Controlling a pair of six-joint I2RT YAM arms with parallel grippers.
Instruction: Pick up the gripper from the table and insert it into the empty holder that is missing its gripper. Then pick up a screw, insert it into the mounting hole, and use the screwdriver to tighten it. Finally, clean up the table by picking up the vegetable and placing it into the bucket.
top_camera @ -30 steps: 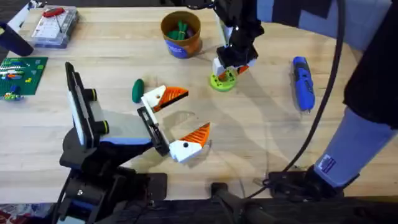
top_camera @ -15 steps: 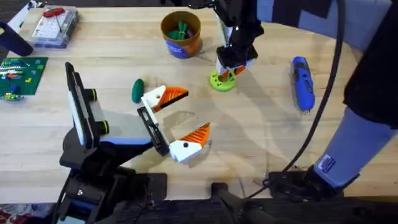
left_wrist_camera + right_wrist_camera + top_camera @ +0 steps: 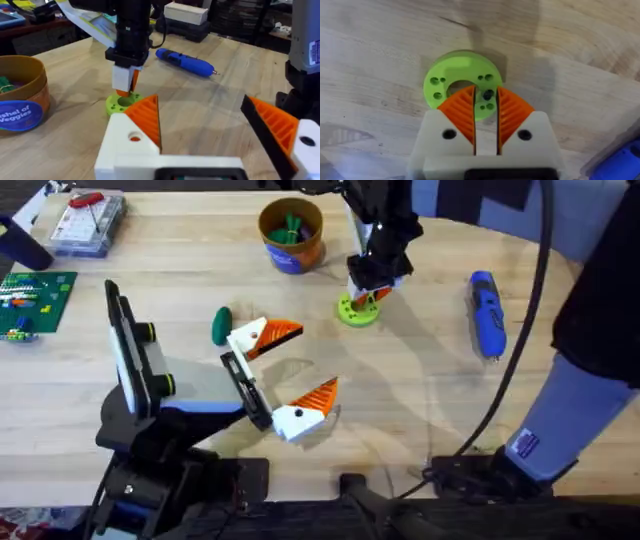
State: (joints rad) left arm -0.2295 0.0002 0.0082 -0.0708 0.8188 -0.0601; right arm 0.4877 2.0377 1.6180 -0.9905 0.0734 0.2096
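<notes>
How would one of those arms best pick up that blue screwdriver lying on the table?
Across the middle of its barrel, from straight above. The screwdriver lies flat on the table, long and slim, nothing close beside it, so fingers could probably close on its narrow sides; the thin tip offers too little.

The right gripper [image 3: 375, 290] now sits at the same height over the lime-green disc [image 3: 357, 311] as a second ago, its fingertips [image 3: 461, 106] at the disc's rim beside the centre hole. It has kept that height throughout, and the gripper barely shifts. Its orange pads now stand nearly together with a slim gap between them, a small dark screw [image 3: 487, 94] showing just at their tips above the disc's holes.
</notes>
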